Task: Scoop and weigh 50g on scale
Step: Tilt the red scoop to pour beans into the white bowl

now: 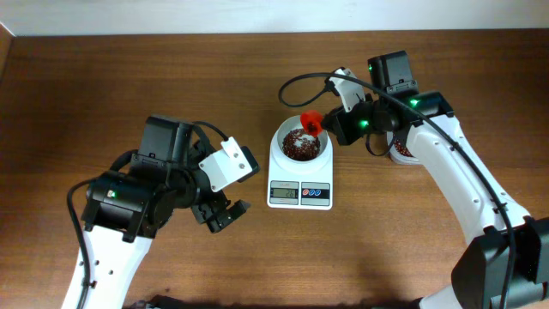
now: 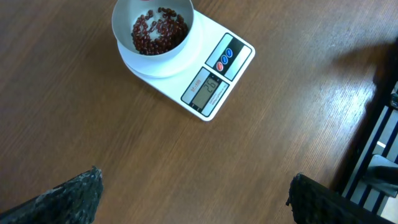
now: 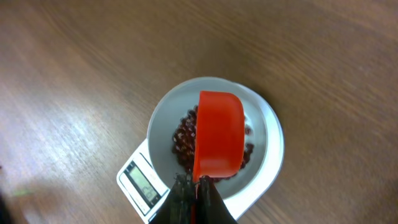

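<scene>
Overhead view: scale (image 1: 299,176) sits centre frame, beans (image 1: 301,146) in its bowl (image 1: 280,148) partly hidden under the red scoop (image 1: 312,123), right gripper (image 1: 333,129) clamped on its handle, left gripper (image 1: 223,215) lower left, spread wide and empty, display (image 1: 284,193) digits reading 26.

White arm links (image 1: 455,176), black joints (image 1: 129,202) and cables (image 1: 293,82) — green lights (image 1: 414,103) glowing

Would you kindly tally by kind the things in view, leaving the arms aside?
Digital scale: 1
White bowl: 1
Red scoop: 1
Heap of red-brown beans in the bowl: 1
Partly hidden container by the right arm: 1
Total: 5
</scene>
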You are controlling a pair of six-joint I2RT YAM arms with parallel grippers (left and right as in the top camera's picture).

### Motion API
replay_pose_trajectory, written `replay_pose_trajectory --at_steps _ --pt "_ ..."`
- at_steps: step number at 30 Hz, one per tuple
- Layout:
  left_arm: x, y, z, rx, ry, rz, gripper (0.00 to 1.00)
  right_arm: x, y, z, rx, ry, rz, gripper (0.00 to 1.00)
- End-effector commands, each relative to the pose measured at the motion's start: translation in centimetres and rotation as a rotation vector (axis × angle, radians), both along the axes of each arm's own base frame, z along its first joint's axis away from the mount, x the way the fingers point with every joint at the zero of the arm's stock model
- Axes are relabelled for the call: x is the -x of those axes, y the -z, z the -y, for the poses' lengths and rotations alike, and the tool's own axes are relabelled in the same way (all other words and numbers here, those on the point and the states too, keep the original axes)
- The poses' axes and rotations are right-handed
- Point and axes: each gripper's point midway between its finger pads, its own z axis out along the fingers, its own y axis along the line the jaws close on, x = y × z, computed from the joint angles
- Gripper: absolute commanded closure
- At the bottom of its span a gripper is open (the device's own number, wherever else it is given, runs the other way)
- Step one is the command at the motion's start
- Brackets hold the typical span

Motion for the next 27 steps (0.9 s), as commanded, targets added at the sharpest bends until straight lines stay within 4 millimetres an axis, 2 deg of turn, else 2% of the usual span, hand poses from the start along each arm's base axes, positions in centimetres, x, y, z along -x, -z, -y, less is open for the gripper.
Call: replay_pose_trajectory --at_steps 1,3,8,13,19,23,27 --pt "-0.2 -0.7 -0.1 0.008 -0.010 0.020 0.01 1.3 -2.2 -1.6 -0.097 -0.089 0.023 0.96" --pt "-0.2 -0.7 -0.1 0.008 -0.010 0.020 0.01 1.7 -2.7 -2.3 -0.130 -0.144 0.041 0.96" --pt "-0.2 -0.7 -0.1 0.008 -0.010 0.020 0.01 0.4 -0.9 0.1 0.016 -0.028 0.038 0.96" --pt "-0.2 -0.7 -0.1 0.008 -0.010 0.020 0.01 2.0 -1.9 -1.7 -0.098 -0.118 0.001 0.96" --pt "-0.2 -0.7 -0.1 0.008 -0.010 0.020 0.01 0.8 -0.4 0.3 0.035 -0.039 0.022 0.96" --pt "-0.2 -0.7 -0.1 0.008 -0.010 0.020 0.01 2.3 -1.2 -1.3 -0.071 -0.105 -0.027 0.96" --pt "-0.2 -0.7 -0.1 0.008 -0.010 0.020 0.01 1.2 -0.7 -0.6 -0.017 -0.071 0.008 0.96"
